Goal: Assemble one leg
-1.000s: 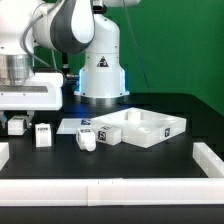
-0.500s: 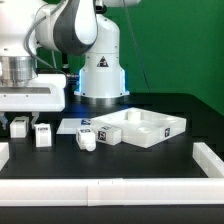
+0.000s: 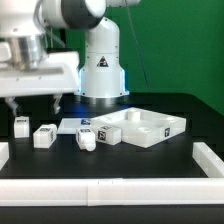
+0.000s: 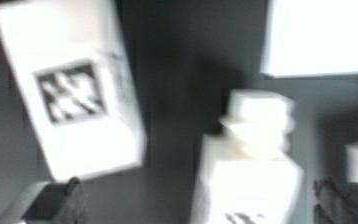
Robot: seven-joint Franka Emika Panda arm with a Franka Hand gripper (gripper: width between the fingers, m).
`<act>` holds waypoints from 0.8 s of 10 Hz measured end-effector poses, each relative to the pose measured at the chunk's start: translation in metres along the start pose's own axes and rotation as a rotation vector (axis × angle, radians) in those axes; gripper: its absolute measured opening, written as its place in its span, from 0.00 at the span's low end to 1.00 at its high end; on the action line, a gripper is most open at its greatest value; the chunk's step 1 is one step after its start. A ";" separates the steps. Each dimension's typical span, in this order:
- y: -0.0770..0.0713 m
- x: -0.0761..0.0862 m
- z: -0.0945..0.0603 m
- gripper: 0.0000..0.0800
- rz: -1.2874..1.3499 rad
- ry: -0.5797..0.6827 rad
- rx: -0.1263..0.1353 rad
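Gripper [image 4: 190, 200] hovers above the leg [image 4: 250, 140], jaws spread.

Table [image 3: 150, 165], end leg [image 3: 21, 125], middle leg [image 3: 44, 136], third leg [image 3: 87, 139] beside large white piece [image 3: 150, 128], marker board [image 3: 68, 125]

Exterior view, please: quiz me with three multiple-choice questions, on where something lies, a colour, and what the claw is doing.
1. The large white piece lies where, relative to the legs? A) the exterior view's left B) the exterior view's right C) on top of them
2. The table top is: A) black B) white C) green
3. The gripper is: A) shut on a leg B) open, empty C) out of sight

Answers: B, it sits rightward of them; A, the surface is dark; B, its fingers hang spread above the legs.
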State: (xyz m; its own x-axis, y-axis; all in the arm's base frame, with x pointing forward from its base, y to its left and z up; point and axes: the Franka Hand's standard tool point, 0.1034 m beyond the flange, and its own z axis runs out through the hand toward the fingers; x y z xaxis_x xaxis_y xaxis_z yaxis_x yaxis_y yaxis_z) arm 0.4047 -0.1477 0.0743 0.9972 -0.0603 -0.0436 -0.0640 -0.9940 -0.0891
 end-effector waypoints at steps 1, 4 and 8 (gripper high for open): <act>-0.021 0.004 -0.003 0.81 -0.009 0.009 0.000; -0.049 0.010 0.009 0.81 -0.074 0.022 -0.027; -0.051 0.009 0.010 0.81 -0.025 0.022 -0.027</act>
State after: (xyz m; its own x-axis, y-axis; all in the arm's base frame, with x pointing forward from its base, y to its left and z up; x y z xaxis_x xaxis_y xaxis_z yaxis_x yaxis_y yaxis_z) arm 0.4161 -0.0965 0.0688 0.9991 -0.0366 -0.0196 -0.0378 -0.9973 -0.0635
